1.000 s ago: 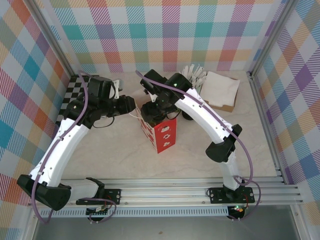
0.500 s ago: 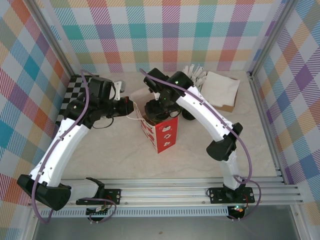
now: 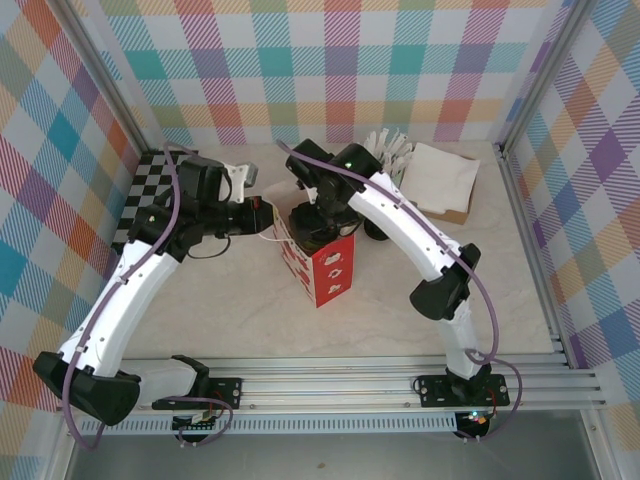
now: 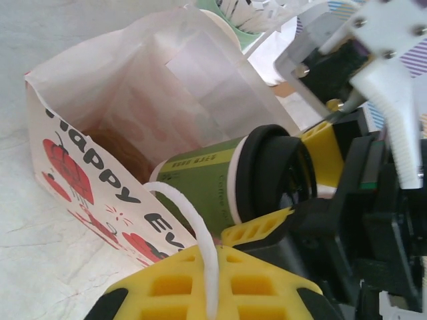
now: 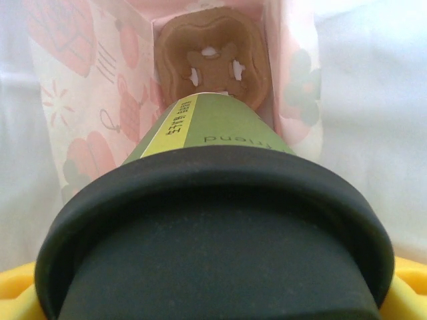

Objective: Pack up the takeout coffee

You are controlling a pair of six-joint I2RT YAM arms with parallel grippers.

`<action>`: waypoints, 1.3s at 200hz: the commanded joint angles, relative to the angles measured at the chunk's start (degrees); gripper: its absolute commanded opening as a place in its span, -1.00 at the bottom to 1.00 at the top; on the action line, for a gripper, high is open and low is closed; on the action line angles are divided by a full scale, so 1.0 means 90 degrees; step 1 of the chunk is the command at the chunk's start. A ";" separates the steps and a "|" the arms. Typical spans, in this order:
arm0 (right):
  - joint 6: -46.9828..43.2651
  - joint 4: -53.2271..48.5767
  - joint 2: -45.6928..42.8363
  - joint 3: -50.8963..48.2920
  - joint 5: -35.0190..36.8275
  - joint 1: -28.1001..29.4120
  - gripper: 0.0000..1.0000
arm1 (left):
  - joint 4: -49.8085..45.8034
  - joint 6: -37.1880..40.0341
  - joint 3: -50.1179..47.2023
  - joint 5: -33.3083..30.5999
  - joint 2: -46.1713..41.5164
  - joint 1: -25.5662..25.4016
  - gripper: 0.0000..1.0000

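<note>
Takeout coffee [image 4: 200, 183]: centre frame, tipped, base at the mouth of the paper bag [image 4: 80, 167]. Lid clasped in the right gripper [image 4: 288, 185], jaws wide around it. Left gripper [image 4: 210, 293], bottom of frame, pinched closed on the bag's handle [image 4: 193, 227]. Advised: feed along the bag's axis, clear of the rim; inside room looks narrow.

Plaid wall panels [image 3: 330, 60], many colours, stand beyond the left pincer [image 3: 263, 213] & right pincer [image 3: 318, 228], w/ more out to either side. Alu. frame posts [image 3: 110, 85] at the corners. Pale marbled tabletop [image 3: 380, 320] below both. B/w checker mat [image 3: 140, 175] just left of the left pincer. Light even, bright.
</note>
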 commanded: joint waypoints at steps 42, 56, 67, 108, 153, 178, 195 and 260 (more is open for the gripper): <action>-0.0019 -0.0434 0.0326 0.0237 -0.0093 0.0149 0.25 | 0.0220 -0.0069 -0.0071 0.0347 0.0050 -0.0008 -0.95; -0.0013 -0.0424 0.0335 0.0450 -0.0194 0.0203 0.25 | 0.0237 -0.0055 -0.0068 0.0407 0.0067 -0.0007 -0.95; 0.0031 -0.0332 0.0316 0.0530 -0.0325 0.0212 0.24 | 0.0299 -0.0060 -0.0084 0.0597 0.0104 -0.0008 -0.95; 0.0224 0.0102 0.0250 0.0656 -0.0585 0.0259 0.23 | 0.0454 -0.0110 -0.0173 0.0806 0.0119 -0.0008 -0.98; 0.0234 -0.0252 0.0507 0.0541 0.0118 0.0251 0.23 | 0.0417 -0.0033 -0.0231 0.0827 0.0001 -0.0001 -1.00; 0.0244 -0.0446 0.0473 0.0521 0.0294 0.0126 0.24 | 0.0283 0.0180 -0.0212 0.0865 -0.0141 0.0034 -1.00; 0.0169 -0.0560 0.0470 0.0504 0.0389 0.0122 0.24 | 0.0245 0.0342 -0.0269 0.1030 -0.0270 0.0041 -1.00; 0.0019 -0.0666 0.0801 0.0497 0.0035 0.0223 0.24 | 0.0664 0.0192 -0.0432 0.1366 -0.0163 0.0041 -0.95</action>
